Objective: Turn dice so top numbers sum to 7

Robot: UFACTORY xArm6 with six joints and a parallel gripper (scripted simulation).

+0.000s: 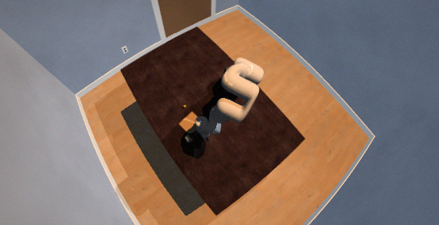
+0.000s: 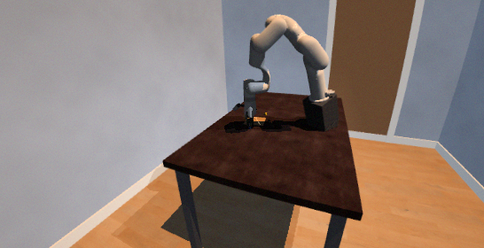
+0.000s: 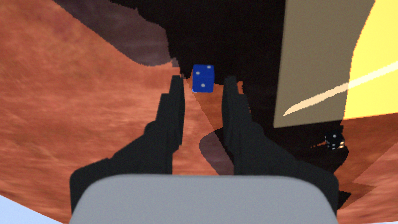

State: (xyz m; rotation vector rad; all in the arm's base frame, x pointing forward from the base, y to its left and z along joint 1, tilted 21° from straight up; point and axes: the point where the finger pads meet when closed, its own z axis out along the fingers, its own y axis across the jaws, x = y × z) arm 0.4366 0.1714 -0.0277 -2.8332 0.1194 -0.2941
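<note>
From the top, the orange mat (image 1: pixel 187 122) lies on the worktop (image 1: pixel 249 150) (image 2: pixel 284 157), a yellow die (image 1: pixel 184 106) just off it. Outside view: the hand (image 2: pixel 250 123) (image 3: pixel 203 91) is low beside the mat (image 2: pixel 260 119). Wrist view: the hand is partly open, a blue die (image 3: pixel 203 78) between its fingertips, off the mat (image 3: pixel 312 65); a black die (image 3: pixel 334 141) is also off it.

Mat (image 1: pixel 186 122) (image 2: pixel 260 119) (image 3: pixel 320 50) on surface (image 1: pixel 249 158) (image 2: pixel 275 161) (image 3: pixel 75 115). Wrist view: one die (image 3: pixel 203 78) left of mat, another die (image 3: pixel 334 140) just below. Third die (image 1: pixel 184 106) (image 2: pixel 266 113) near mat.

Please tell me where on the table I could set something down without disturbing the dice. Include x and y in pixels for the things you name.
The table (image 1: pixel 249 154) (image 2: pixel 275 161) offers room between the arm (image 1: pixel 243 87) (image 2: pixel 284 26) and its lower edges in the top view, and towards the door (image 1: pixel 182 6) (image 2: pixel 377 55). It is crowded around the orange mat (image 1: pixel 186 120) (image 2: pixel 261 119) (image 3: pixel 310 45) and blue die (image 3: pixel 203 78).
</note>
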